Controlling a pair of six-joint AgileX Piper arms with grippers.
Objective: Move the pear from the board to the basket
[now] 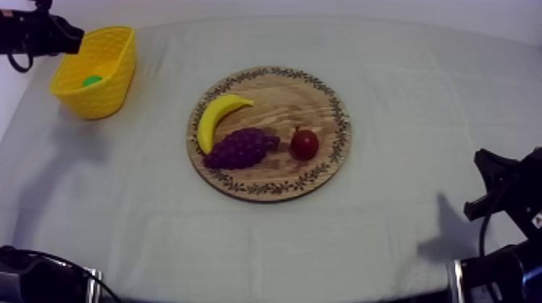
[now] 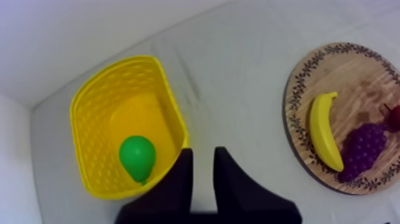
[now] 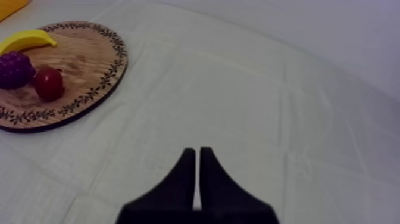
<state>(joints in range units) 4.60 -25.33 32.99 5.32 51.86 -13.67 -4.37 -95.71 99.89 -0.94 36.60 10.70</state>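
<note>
A banana (image 1: 219, 118) curves just beside a bunch of grapes (image 1: 240, 147), a small red fruit (image 1: 304, 144) near them.

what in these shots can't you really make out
1. Top view: the wall of the yellow basket hides most of the pear.
2. Left wrist view: the picture's edge cuts off most of the small red fruit and part of the wooden board; a finger of the left gripper covers the basket's near corner.
3. Right wrist view: the edge cuts off part of the bunch of grapes and one end of the banana.
</note>
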